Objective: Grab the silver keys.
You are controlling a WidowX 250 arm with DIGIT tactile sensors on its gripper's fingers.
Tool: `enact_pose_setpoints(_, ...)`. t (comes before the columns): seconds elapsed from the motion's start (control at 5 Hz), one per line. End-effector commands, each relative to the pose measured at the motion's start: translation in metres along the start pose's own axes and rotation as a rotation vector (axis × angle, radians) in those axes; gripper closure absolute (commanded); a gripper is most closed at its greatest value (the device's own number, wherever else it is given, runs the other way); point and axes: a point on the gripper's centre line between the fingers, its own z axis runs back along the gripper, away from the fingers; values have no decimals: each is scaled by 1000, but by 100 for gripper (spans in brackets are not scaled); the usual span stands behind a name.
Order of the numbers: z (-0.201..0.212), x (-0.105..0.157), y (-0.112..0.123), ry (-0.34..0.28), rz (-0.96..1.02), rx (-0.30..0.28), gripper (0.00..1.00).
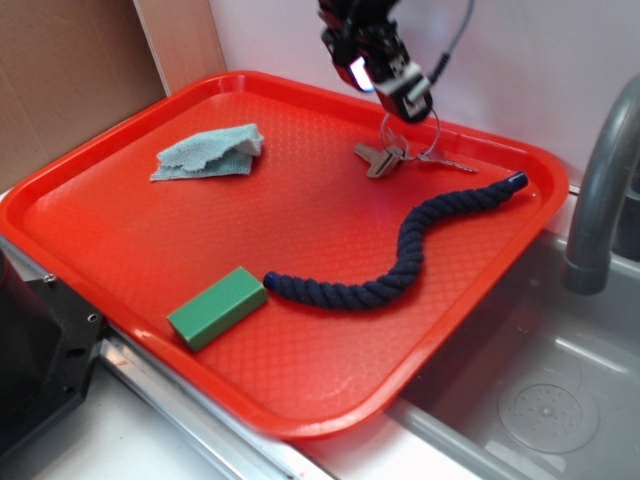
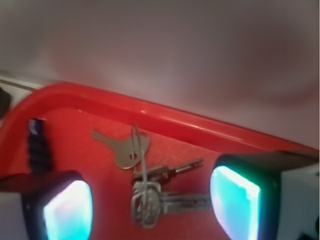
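A pale wall (image 1: pixel 520 60) stands behind, with brown cardboard (image 1: pixel 60 80) at the left. A steel sink (image 1: pixel 540 390) and grey faucet (image 1: pixel 600 190) are at right.

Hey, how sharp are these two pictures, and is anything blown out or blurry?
Exterior view: evenly lit and fairly sharp; the silver keys and red tray read clearly, soft shadows only. Wrist view: the wall behind is a blurred haze, the gripper finger pads glow overexposed cyan-white, and the keys are in reasonable focus.
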Motion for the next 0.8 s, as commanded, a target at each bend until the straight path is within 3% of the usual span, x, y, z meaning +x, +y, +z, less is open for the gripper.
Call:
enact_pose_setpoints(0.0,-12,19,-16,0,-14,20,7)
enact_pose_setpoints(0.2,-9,19,-18,4,-15,3,100)
enact_pose_setpoints(0.6,-15,20,-21,32,21,14,100)
